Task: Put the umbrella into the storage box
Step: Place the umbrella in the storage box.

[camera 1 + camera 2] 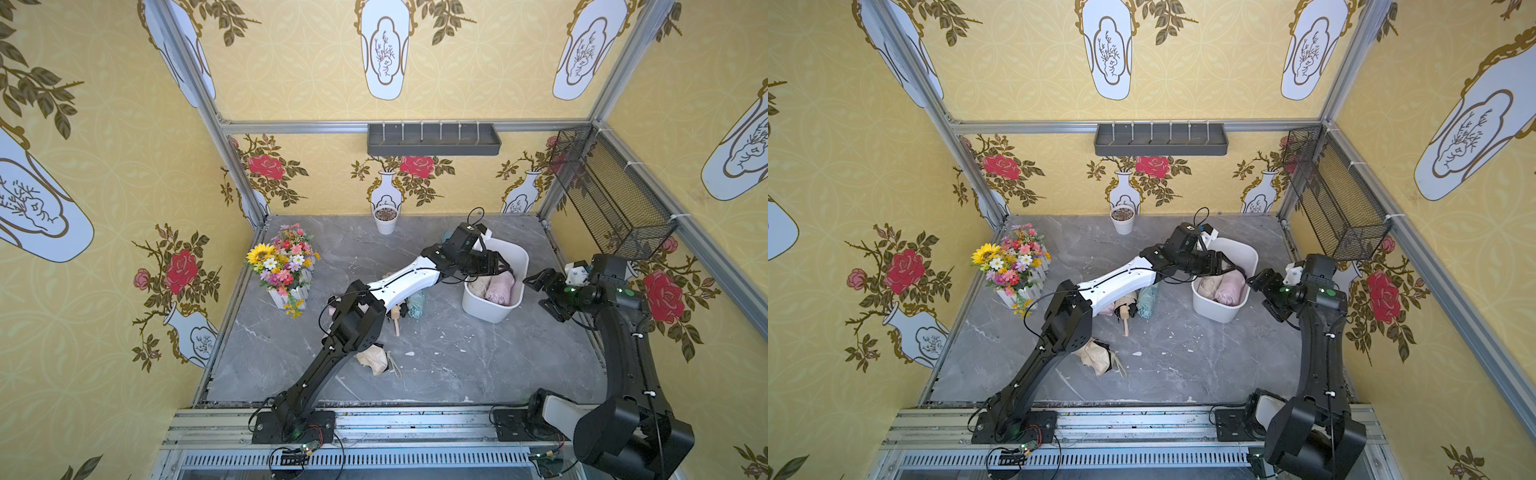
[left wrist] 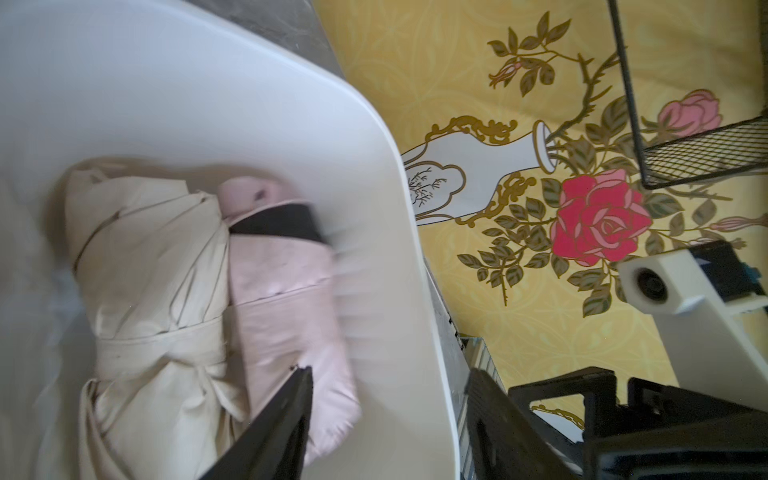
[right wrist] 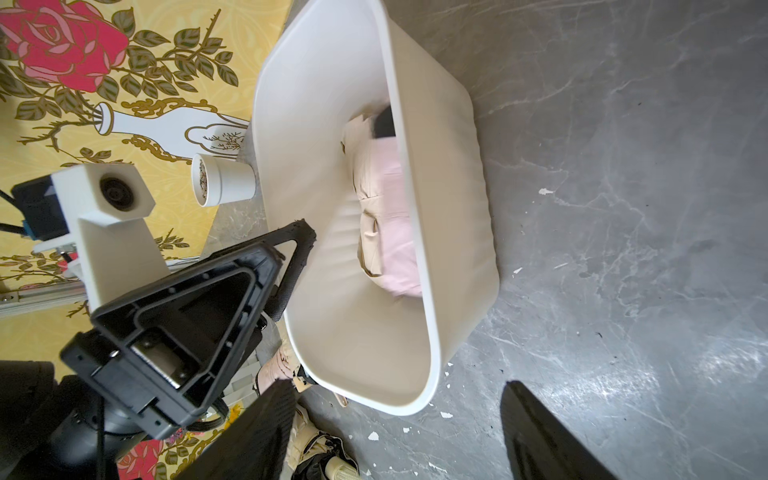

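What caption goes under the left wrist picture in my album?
Open left pincer over the storage box, cream umbrella and pink umbrella side by side inside.

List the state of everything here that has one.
Box, upright, holding two umbrellas.
Pink umbrella, folded, in box.
Cream umbrella, folded and strapped, in box.
Green umbrella, folded, on table.
Left claw, open above box.
Right claw, open, empty.
Pot, upright.

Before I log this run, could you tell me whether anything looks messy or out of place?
Small white flecks lie scattered on the grey marble tabletop in front of the deep white plastic storage box, like chips or debris. The beige fabric umbrella nearer the front edge looks loosely bundled.
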